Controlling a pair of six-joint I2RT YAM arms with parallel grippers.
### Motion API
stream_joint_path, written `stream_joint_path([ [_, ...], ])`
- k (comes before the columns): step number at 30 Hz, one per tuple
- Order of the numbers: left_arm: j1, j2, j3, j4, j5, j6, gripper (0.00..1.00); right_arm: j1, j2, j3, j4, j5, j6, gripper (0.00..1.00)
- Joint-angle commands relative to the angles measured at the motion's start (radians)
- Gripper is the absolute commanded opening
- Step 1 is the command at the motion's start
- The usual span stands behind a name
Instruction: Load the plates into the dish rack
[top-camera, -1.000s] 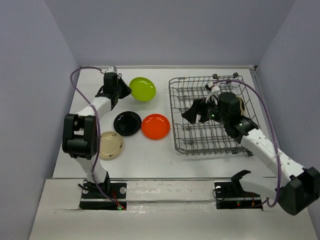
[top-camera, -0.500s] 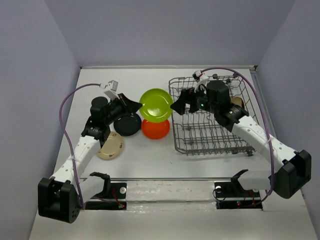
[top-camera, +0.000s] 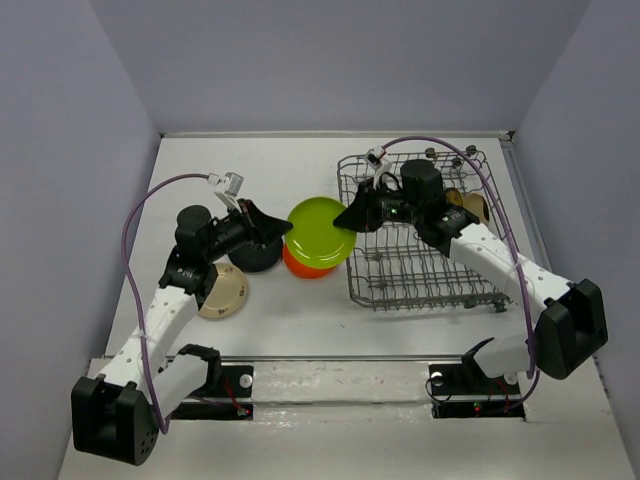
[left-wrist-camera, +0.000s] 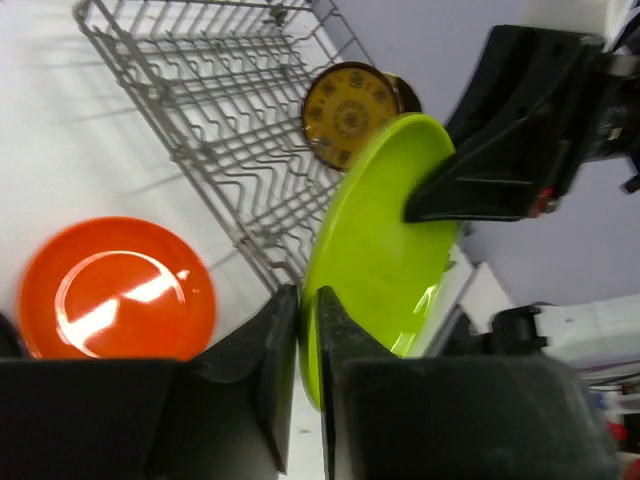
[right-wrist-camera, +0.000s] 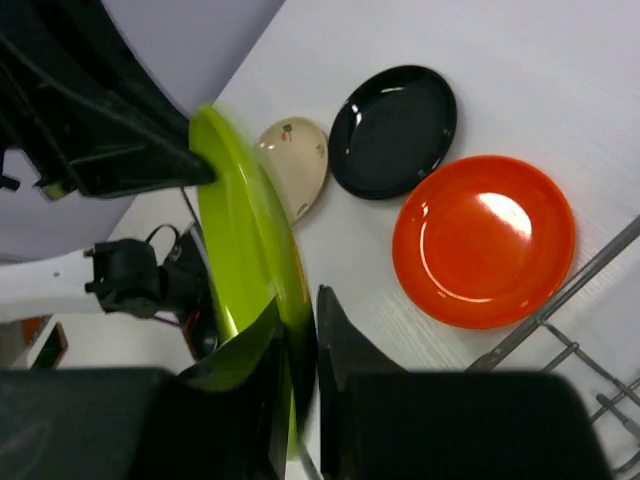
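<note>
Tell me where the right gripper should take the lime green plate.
The free rim facing the dish rack, opposite where the left gripper pinches it, approached from the rack side. The lime green plate is held tilted, so its thin edge slots straight into the right gripper.

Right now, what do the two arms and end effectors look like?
Left arm and right arm match: white tubular links, black joint housings. Left end effector and right end effector are black, each with two wedge-shaped fingers. A purple cable runs along each arm; a green light glows at the right wrist.
</note>
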Motion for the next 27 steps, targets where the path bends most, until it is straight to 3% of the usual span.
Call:
stream_joint_path([
  [1,-0.004,-0.043,0.027,0.030,0.066,0.027,0.40,0.001,-0.049,0.022,0.053,0.000,0.028,0.07],
  [3,-0.006,-0.073,0.057,-0.067,0.009,0.111,0.65,0.001,-0.103,0.025,-0.034,0.188,-0.001,0.07],
  [5,-0.007,-0.129,0.077,-0.139,-0.048,0.174,0.76,-0.038,-0.134,0.030,-0.127,0.304,-0.036,0.07],
  [6,-0.007,-0.159,0.088,-0.191,-0.093,0.223,0.91,-0.061,-0.157,0.031,-0.154,0.399,-0.056,0.07],
  [9,-0.015,-0.195,0.070,-0.230,-0.158,0.248,0.99,-0.141,-0.185,0.034,-0.269,0.671,-0.094,0.07],
  [12,-0.021,-0.212,0.076,-0.244,-0.167,0.260,0.99,-0.154,-0.183,0.043,-0.356,1.002,-0.132,0.07],
  [16,-0.032,-0.210,0.074,-0.251,-0.172,0.262,0.99,-0.163,-0.149,0.048,-0.413,1.218,-0.192,0.07],
  [27,-0.035,-0.184,0.073,-0.268,-0.201,0.260,0.99,-0.184,-0.036,0.062,-0.413,1.325,-0.235,0.07],
])
